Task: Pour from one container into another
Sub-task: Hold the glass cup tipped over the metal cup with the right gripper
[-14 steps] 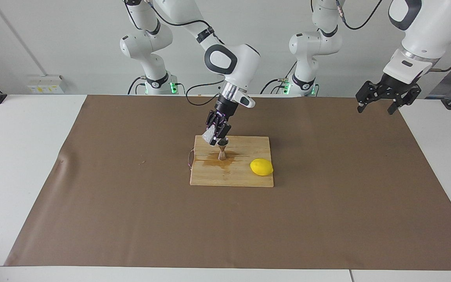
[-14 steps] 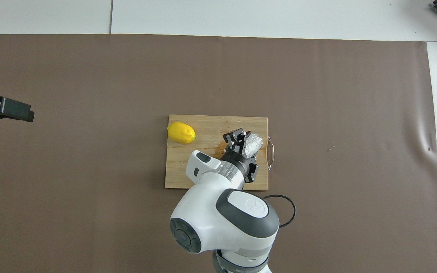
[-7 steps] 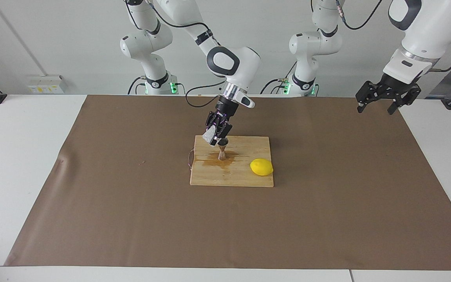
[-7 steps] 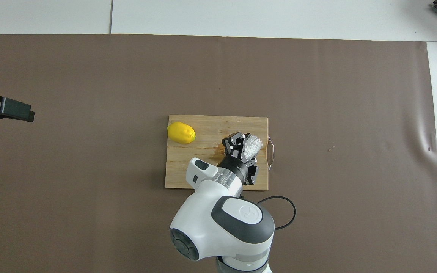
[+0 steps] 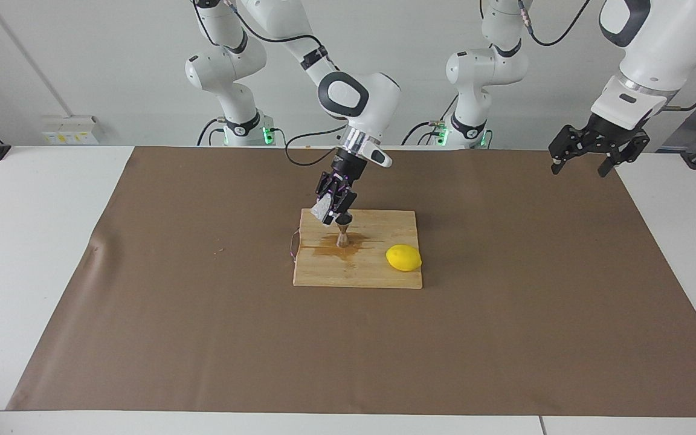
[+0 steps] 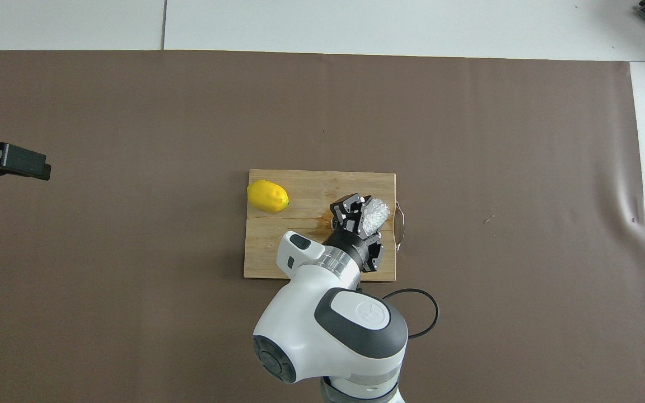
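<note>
A small steel jigger (image 5: 343, 235) stands upright on the wooden cutting board (image 5: 378, 275), in a brown wet stain (image 5: 326, 248). Just above it hangs the translucent bumpy cup (image 5: 322, 209) (image 6: 377, 212), tilted toward the jigger's mouth. My right gripper (image 5: 331, 212) (image 6: 363, 212) is shut on the cup. In the overhead view the gripper hides the jigger. My left gripper (image 5: 580, 167) (image 6: 9, 160) waits open and empty in the air, over the brown mat's edge at the left arm's end of the table.
A yellow lemon (image 5: 403, 258) (image 6: 267, 196) lies on the board, toward the left arm's end and slightly farther from the robots than the jigger. The board (image 6: 277, 254) has a wire handle (image 6: 400, 223) at the right arm's end. A brown mat (image 5: 505, 314) covers the table.
The right arm's wrist has shifted slightly, with the cup still tilted over the jigger. The left arm has not moved.
</note>
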Controlling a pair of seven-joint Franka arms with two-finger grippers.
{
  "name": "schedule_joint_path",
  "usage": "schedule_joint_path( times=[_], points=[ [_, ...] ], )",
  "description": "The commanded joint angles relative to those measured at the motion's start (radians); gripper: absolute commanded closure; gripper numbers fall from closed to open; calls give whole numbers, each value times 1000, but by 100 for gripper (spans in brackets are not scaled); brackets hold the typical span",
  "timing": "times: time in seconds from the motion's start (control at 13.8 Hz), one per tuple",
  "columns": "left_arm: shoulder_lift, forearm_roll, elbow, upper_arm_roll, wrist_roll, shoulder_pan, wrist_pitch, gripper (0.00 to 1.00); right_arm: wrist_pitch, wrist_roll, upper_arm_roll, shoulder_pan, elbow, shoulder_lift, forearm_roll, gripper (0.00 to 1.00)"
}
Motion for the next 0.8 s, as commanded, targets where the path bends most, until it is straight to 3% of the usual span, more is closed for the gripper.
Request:
schedule_joint_path(
  times=[0.0,0.73],
  points=[
    [-3,-10,-8,10,-4,-13,15,0,6,12,8,-20,3,-22,42,94],
    [-3,-10,-8,10,1,-11,16,0,7,-6,6,-60,50,-62,262,94]
  ],
)
